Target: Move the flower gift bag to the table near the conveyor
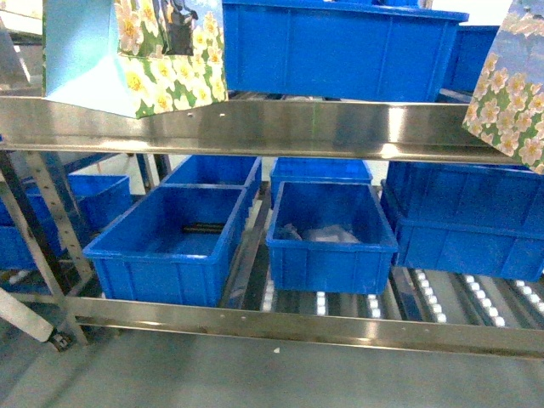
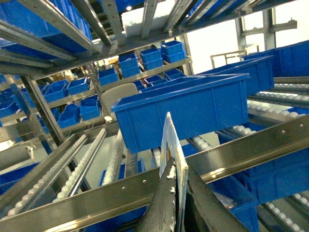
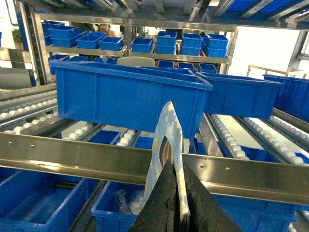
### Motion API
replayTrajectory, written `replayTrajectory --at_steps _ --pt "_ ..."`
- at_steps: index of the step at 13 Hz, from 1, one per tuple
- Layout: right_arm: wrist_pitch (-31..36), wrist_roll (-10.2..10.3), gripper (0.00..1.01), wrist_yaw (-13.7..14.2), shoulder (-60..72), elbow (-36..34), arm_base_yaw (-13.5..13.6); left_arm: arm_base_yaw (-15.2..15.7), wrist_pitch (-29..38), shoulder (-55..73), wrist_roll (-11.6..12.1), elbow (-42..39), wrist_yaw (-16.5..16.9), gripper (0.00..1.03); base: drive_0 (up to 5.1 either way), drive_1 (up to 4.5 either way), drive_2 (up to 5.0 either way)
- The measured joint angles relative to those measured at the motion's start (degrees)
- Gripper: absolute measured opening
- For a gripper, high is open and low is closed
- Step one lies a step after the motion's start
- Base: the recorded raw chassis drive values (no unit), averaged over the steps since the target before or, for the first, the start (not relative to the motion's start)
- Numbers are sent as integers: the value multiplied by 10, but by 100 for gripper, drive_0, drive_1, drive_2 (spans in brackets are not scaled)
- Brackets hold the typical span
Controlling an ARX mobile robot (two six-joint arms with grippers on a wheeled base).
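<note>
left hand (image 2: 177, 193): clamped on a flower gift bag (image 1: 136, 53), lifted above the steel rail (image 1: 255, 127) for carrying.
right hand (image 3: 176, 203): pinches second bag's (image 1: 510, 93) top edge.
bench: unseen.

Right gripper (image 3: 176, 208) at bottom centre, dark fingers (image 3: 161, 205) pinched tight on the thin upright edge of the gift bag (image 3: 166, 145). Steel rail (image 3: 72, 157) crosses behind; big blue bin (image 3: 125, 99) sits mid-frame above on white rollers (image 3: 229, 137).
</note>
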Motion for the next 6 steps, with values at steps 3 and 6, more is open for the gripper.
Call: replayTrajectory --at_steps 3,6 --pt "0 0 2 0 0 0 0 0 0 0 0 0 0 2 -484 142 345" --pt "1 0 2 0 0 0 0 0 0 0 0 0 0 2 -493 119 340"
